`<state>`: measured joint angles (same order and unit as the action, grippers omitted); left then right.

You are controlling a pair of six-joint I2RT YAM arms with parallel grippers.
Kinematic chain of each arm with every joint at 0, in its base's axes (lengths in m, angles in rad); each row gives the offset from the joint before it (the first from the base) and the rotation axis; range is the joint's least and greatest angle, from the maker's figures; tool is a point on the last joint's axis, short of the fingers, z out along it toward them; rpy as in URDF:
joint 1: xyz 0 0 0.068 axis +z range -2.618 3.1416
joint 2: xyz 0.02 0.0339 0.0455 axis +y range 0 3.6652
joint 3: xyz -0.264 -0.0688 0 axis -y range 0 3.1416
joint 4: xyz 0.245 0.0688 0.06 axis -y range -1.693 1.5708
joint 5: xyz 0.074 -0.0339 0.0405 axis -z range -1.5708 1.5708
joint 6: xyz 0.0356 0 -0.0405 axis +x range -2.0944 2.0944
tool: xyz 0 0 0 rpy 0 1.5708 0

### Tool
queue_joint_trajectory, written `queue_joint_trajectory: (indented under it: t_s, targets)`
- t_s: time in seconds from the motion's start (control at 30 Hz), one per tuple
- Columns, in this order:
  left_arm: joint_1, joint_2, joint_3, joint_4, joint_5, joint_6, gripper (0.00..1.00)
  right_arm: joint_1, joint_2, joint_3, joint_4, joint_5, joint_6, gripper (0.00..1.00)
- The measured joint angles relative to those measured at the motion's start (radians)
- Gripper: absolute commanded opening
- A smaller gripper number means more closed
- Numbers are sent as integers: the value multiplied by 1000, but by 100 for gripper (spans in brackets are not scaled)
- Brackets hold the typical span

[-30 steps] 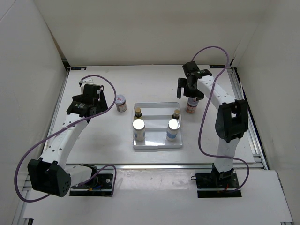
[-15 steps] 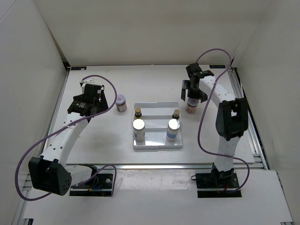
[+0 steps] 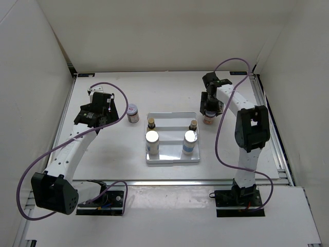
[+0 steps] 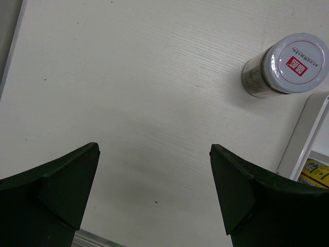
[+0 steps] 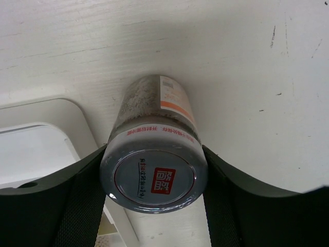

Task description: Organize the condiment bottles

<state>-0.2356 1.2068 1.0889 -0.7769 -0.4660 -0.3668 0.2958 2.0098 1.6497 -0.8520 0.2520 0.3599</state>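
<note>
White-lidded and squat, the right-hand jar (image 5: 151, 103) stands upright on the table (image 3: 113, 149), just beside the far right corner of the tray (image 3: 172, 161). The right gripper (image 5: 153, 159) has come over it from above, and its dark fingers (image 5: 72, 206) sit against either side of the lid, so it looks clamped on the jar, though the base appears to be resting on the table. The left gripper (image 4: 154, 149) hangs wide open with nothing between its fingers, and the left-hand jar (image 4: 285, 67) stands apart from it, near the tray's left edge. Inside the tray are two white bottles (image 3: 152, 137) with silver caps in the near part and two slim yellow bottles (image 3: 151, 123) behind them. The jar is probably light and stiff, with a clear body showing a speckled filling and a smooth lid wider than that body. A hold at the lid is handy from above, but the rounded plastic could slip or swing, so a firm, centred squeeze seems wise. Being short, it should stay steady when set down, provided it clears the tray's raised rim on the way in.
</note>
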Motion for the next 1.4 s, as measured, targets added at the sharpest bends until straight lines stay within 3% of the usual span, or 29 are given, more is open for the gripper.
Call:
queue_joint_trajectory:
  t_s: [0.23,0.7,1.13,1.27,1.4]
  targets:
    - [0,0,0,0,0,0,100,23,-27,-2,-19,45,-2,0]
    - [0,0,0,0,3,0,100,213,-132,137,-25,69,-59,0]
    - [0,0,0,0,3,0,100,272,3,138,-31,-19,-85,0]
    - [0,0,0,0,3,4,100,277,3,138,-29,-31,-84,6]
    - [0,0,0,0,3,5,100,276,6,138,-28,-45,-79,5]
